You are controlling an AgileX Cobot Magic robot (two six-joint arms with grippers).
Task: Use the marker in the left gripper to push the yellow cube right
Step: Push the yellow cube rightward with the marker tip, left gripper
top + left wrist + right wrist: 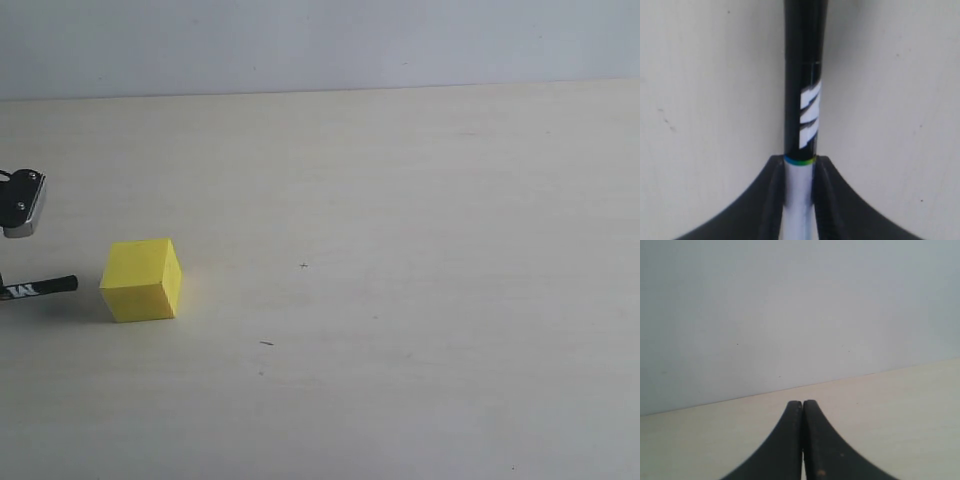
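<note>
The yellow cube [142,279] rests on the pale table [400,300] at the lower left of the exterior view. Just left of it, the marker's [40,288] black half pokes in from the frame's left edge, its end a short gap from the cube. In the left wrist view my left gripper [800,165] is shut on the marker [805,100], pinching its white barrel while the black lettered half sticks out ahead; the cube is out of that view. The left arm's silver camera module [24,203] shows at the exterior view's left edge. My right gripper [802,404] is shut on nothing.
The table runs wide to the right of the cube, with only small dark specks [266,343] on it. A pale grey wall [320,40] stands behind the table's far edge. The right arm is out of the exterior view.
</note>
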